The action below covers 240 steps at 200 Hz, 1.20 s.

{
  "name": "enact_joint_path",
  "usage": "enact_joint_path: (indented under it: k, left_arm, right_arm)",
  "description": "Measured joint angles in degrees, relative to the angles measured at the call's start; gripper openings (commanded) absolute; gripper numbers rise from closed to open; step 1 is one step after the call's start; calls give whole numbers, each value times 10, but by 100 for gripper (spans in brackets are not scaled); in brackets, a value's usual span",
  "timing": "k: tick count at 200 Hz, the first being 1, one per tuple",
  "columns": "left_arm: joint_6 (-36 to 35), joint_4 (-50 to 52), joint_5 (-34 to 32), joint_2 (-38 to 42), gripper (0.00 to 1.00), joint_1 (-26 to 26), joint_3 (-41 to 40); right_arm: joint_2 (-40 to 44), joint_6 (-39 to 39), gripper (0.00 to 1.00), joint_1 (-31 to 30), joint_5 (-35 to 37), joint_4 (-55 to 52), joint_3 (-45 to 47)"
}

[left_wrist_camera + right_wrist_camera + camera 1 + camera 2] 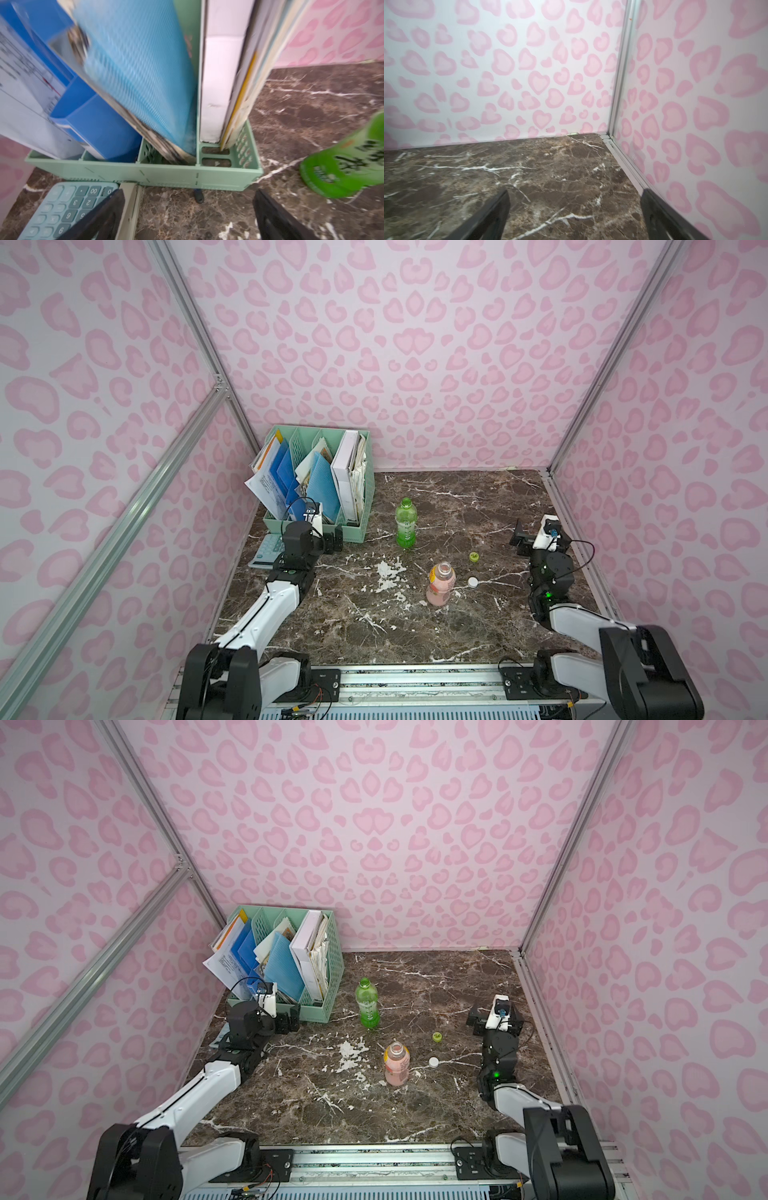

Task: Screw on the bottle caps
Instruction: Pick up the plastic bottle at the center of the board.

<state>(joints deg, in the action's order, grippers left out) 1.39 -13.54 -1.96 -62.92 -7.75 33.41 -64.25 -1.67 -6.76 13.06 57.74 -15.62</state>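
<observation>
1. Tall green clear-plastic bottle [405,526]: upright, uncapped, centre of dark marble table [478,497].
2. Short pale-pink plastic bottle [440,587]: upright, uncapped, nearer front.
3. Yellow-green round cap [474,557] (dark top mark, probably) and white round cap [472,582]: loose, right of it.
4. Left gripper [335,540], right gripper [519,537]: fingers spread, empty.

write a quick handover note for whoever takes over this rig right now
Left gripper: open, empty, raised in front of the file rack.
Right gripper: open, empty, near the right wall, apart from both caps.
Green bottle and pink bottle: upright mid-table, necks open.
Yellow-green cap and white cap: loose on the table between the bottles and the right arm; the white one lies close beside the pink bottle.
Done: nothing yet, no cap picked up.
Left: pick up each cap, seat it, screw it on. By colour, yellow-green probably goes on green.
</observation>
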Motion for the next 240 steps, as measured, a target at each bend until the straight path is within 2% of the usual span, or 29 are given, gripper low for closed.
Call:
enact_joint_path:
  k: [15,34,62,82,99,112,128,169,187,213,240]
  left_arm:
    - [16,23,2,54,99,-24,-1]
    - [82,48,6,123,99,-31,-17]
    - [155,72,35,193,99,-64,-51]
    - [160,85,54,204,99,-146,-49]
    - [133,92,56,212,99,-246,-57]
    - [111,104,58,220,98,-307,-68]
    - [86,107,57,228,98,-357,-89]
    - [26,39,74,194,96,-443,-148]
    - [-1,-2,75,146,95,-471,-141]
    - [-16,-93,71,95,97,-484,-150]
    - [-20,-144,68,41,97,-485,-135]
  right_arm:
    - [71,-9,99,-17,-25,-101,-51]
    - [141,-28,99,-52,-60,-228,-106]
    - [168,-43,98,-145,-90,-393,-182]
    - [169,-45,98,-232,-102,-490,-223]
    - [165,-45,97,-299,-112,-547,-244]
    - [162,-44,94,-340,-122,-579,-255]
    - [158,-41,92,-374,-130,-610,-266]
    - [112,-42,85,-413,-138,-659,-276]
    - [92,-43,76,-415,-137,-670,-279]
    - [78,-43,70,-416,-139,-669,-280]
    - [69,-43,66,-416,-149,-665,-271]
